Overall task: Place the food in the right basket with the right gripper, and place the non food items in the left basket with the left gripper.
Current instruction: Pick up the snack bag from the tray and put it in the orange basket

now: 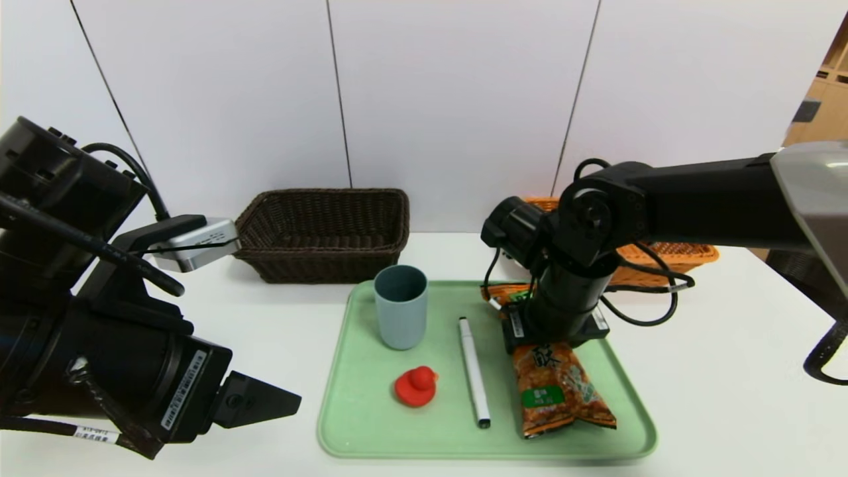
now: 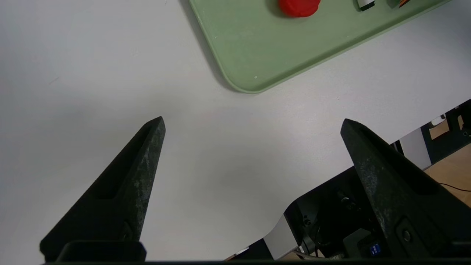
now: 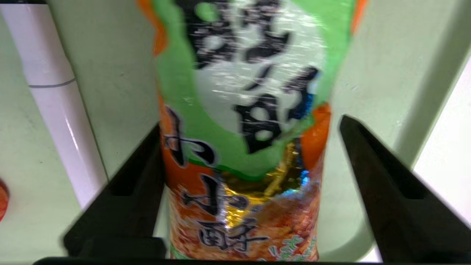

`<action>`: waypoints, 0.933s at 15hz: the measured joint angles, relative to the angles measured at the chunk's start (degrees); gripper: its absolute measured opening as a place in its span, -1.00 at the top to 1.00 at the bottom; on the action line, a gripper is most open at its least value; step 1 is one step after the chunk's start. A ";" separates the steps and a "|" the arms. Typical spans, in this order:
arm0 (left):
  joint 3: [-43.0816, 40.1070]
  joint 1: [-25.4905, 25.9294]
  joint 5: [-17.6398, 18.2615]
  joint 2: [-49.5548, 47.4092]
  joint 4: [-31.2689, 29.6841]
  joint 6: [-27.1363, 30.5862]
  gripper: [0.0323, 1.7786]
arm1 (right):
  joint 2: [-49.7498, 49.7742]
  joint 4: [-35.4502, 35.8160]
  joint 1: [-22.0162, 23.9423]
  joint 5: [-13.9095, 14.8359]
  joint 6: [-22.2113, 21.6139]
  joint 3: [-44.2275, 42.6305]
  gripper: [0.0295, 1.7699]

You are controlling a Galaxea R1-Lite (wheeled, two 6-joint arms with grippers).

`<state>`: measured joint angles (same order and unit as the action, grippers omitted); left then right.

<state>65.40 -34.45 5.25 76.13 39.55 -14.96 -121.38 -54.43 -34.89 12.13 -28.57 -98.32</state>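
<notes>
An orange and green snack bag [image 1: 560, 391] lies along the right side of the green tray [image 1: 371, 424]. My right gripper [image 3: 252, 123] is down over the bag [image 3: 243, 147], open, with one finger on each side of it; one finger sits against the bag's edge, the other stands apart. In the head view the right wrist [image 1: 556, 311] covers the bag's far part. Also on the tray are a grey-blue cup [image 1: 401, 306], a red toy [image 1: 415, 385] and a white pen [image 1: 474, 371]. My left gripper [image 2: 253, 120] hangs open over bare table left of the tray [image 2: 265, 48].
A dark brown wicker basket [image 1: 324, 232] stands behind the tray at the left. An orange basket [image 1: 669, 255] stands at the back right, partly hidden by the right arm. The pen [image 3: 55, 92] lies close beside the right gripper's finger. The table's front edge is near the left gripper.
</notes>
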 joint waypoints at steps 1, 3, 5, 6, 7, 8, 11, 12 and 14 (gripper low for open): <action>0.00 0.00 0.01 -0.09 -0.02 0.05 -0.90 | -0.20 0.09 -0.05 0.02 -0.02 0.00 -0.40; 0.00 0.00 0.00 -0.15 -0.18 0.05 -0.90 | -0.32 0.09 -0.28 0.11 0.00 -0.02 -0.10; 0.00 0.00 0.04 -0.26 -0.16 0.05 -0.90 | -0.20 0.07 -0.35 0.21 0.00 -0.02 0.12; 0.00 0.00 0.04 -0.30 -0.16 0.02 -0.90 | 0.02 0.02 -0.39 0.35 0.00 -0.02 0.37; 0.04 0.00 0.01 -0.33 -0.16 0.05 -0.90 | 0.40 -0.02 -0.48 0.57 -0.04 -0.09 0.64; 0.06 0.00 0.04 -0.34 -0.09 0.00 -0.90 | 0.96 -0.11 -0.83 0.77 -0.02 0.02 0.64; 0.02 -0.02 0.04 -0.44 -0.05 -0.13 -0.90 | 3.52 -0.33 -2.51 1.45 0.02 0.11 0.64; 0.00 -0.02 0.06 -0.50 -0.05 -0.17 -0.90 | 4.68 -0.59 -3.34 2.45 0.07 0.11 0.64; 0.00 0.00 0.06 -0.59 -0.05 -0.23 -0.90 | 7.16 -1.19 -4.96 4.21 0.20 0.05 0.64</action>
<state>65.40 -34.45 5.32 75.55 39.50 -15.19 -114.23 -55.63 -39.85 16.34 -28.38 -98.27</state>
